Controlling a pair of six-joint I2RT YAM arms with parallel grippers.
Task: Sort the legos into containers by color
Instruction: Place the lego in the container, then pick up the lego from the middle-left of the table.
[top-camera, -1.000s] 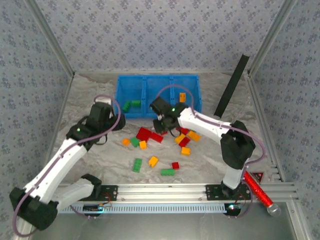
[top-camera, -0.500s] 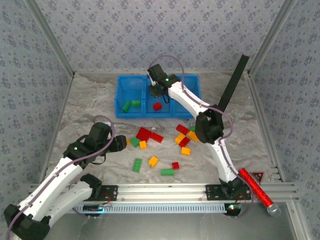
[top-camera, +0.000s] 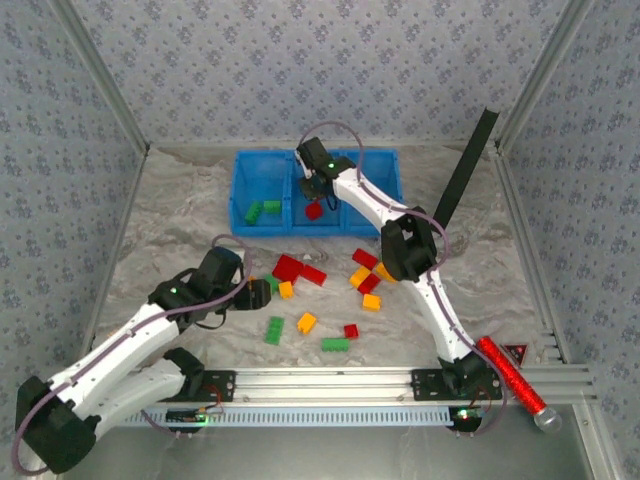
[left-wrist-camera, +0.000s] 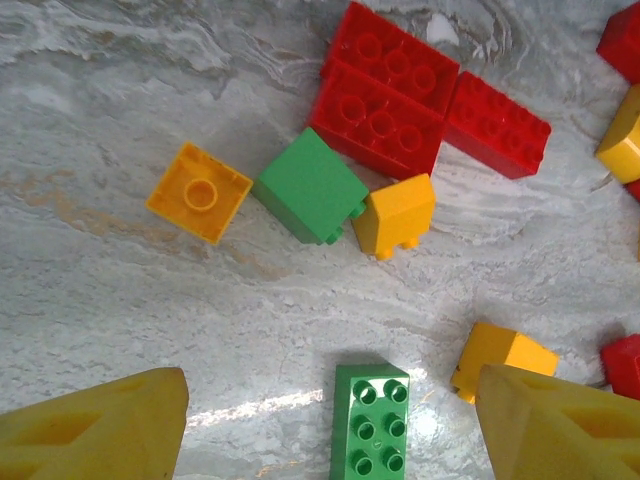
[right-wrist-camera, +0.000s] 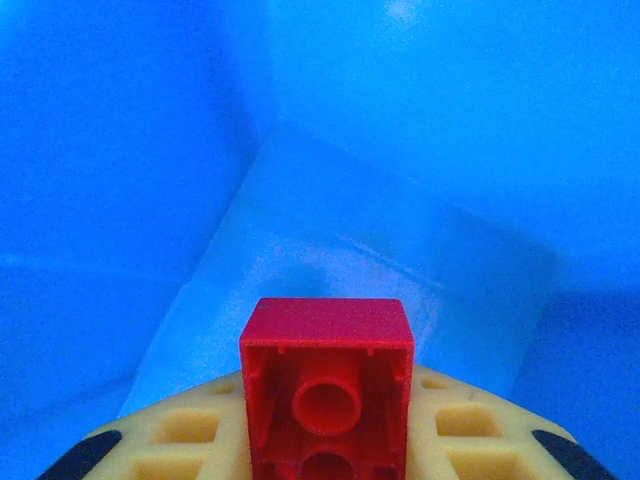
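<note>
Grip status: right fingers (right-wrist-camera: 180, 440) are closed on a red brick (right-wrist-camera: 327, 385), holding it over the middle compartment (top-camera: 305, 226) of the blue tray (top-camera: 240, 192). The tray sits at 12 o'clock on the counter (top-camera: 180, 220). Two green bricks (top-camera: 262, 210) lie in the compartment at 9 o'clock of the middle one. The left fingers (left-wrist-camera: 100, 430) are spread wide above the counter, at 9 o'clock of the loose pile. A green oblong brick (left-wrist-camera: 370, 420) lies between them. At 12 o'clock of it, a green square brick (left-wrist-camera: 308, 185) touches an orange brick (left-wrist-camera: 397, 213), with red bricks (left-wrist-camera: 385, 95) beyond.
</note>
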